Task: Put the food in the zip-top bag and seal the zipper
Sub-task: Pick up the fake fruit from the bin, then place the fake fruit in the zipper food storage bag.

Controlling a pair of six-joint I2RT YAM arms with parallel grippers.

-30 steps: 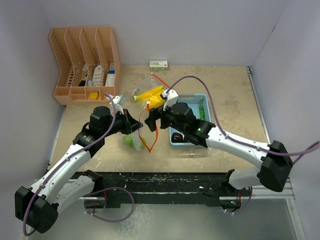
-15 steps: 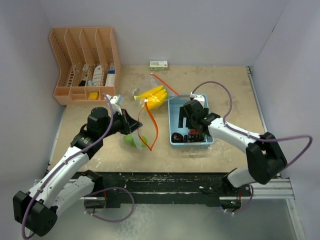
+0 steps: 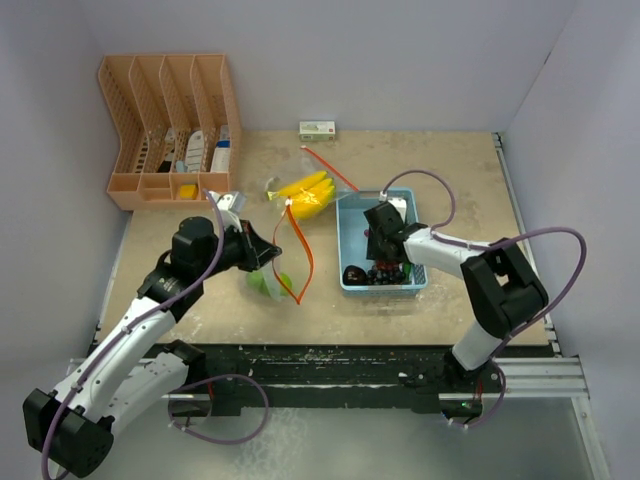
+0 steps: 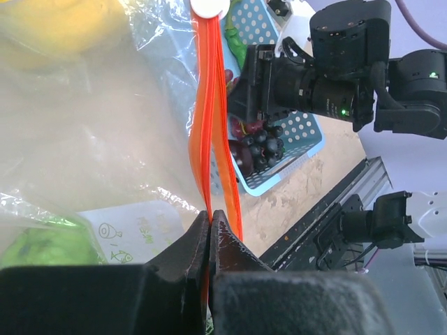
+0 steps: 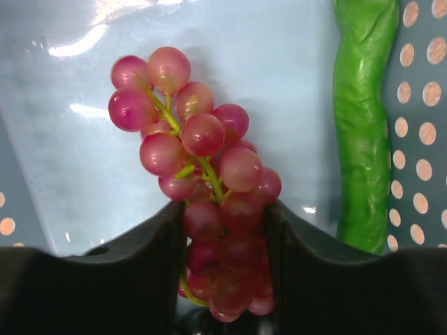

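Observation:
The clear zip-top bag [image 3: 278, 222] lies left of centre with a yellow banana bunch [image 3: 305, 190] and a round green fruit [image 3: 265, 283] inside. My left gripper [image 3: 262, 252] is shut on its orange zipper edge [image 4: 209, 105], holding the mouth up; the left gripper's tips [image 4: 209, 220] pinch the strip. My right gripper [image 3: 385, 265] reaches down into the light-blue basket [image 3: 345, 215]. The right gripper's jaws [image 5: 223, 237] press both sides of the red berries [image 5: 202, 160]. The long green pepper [image 5: 363, 118] lies beside them, and dark grapes [image 4: 260, 148] sit at the basket's near end.
An orange desk organizer [image 3: 170, 120] stands at the back left. A small white box [image 3: 317, 129] lies by the back wall. Walls close in on the left, back and right of the table.
My right arm swung from the bag's mouth over to the basket, dropped into it, and its jaws closed in on the red berries. The left gripper kept its hold on the zipper.

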